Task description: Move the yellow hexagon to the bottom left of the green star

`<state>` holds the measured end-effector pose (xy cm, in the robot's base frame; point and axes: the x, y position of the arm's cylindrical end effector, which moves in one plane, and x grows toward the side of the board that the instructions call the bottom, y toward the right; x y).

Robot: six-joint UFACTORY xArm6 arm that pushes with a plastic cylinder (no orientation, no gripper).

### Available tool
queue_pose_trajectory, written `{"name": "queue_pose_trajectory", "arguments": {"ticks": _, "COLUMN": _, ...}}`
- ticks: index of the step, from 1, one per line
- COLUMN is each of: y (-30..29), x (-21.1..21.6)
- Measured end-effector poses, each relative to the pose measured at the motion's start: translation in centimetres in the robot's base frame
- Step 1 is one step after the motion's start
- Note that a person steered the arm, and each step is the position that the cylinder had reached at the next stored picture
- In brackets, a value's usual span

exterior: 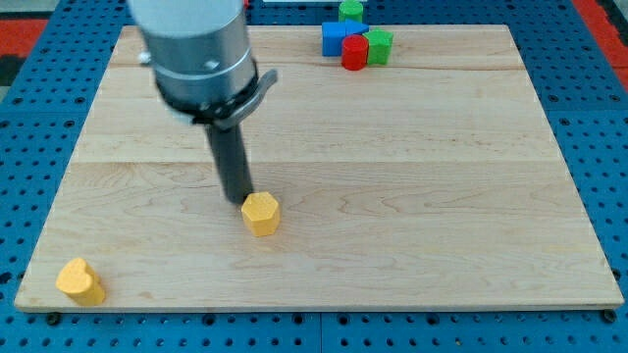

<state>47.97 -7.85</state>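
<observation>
The yellow hexagon [261, 213] lies on the wooden board, left of centre and toward the view's bottom. My tip [236, 199] stands just to its upper left, touching or nearly touching it. A green block [379, 45], possibly the star, sits at the view's top in a cluster with a red block [354, 52] and a blue block [340, 37]. Another green block [350, 11] sits just above them at the board's top edge; its shape is unclear.
A second yellow block [80, 281] lies at the board's bottom left corner. The wooden board [442, 196] rests on a blue pegboard table [29, 147]. The arm's grey body [193, 49] hangs over the board's upper left.
</observation>
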Motion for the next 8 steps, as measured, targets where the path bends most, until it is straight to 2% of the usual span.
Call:
{"name": "queue_pose_trajectory", "arguments": {"ticks": 1, "y": 3.2, "x": -0.4}}
{"name": "queue_pose_trajectory", "arguments": {"ticks": 3, "y": -4.8, "x": 0.1}}
{"name": "queue_pose_trajectory", "arguments": {"ticks": 4, "y": -5.3, "x": 4.9}}
{"name": "queue_pose_trajectory", "arguments": {"ticks": 5, "y": 1.0, "x": 6.6}}
{"name": "queue_pose_trajectory", "arguments": {"ticks": 7, "y": 10.2, "x": 0.2}}
{"name": "queue_pose_trajectory", "arguments": {"ticks": 8, "y": 11.0, "x": -3.0}}
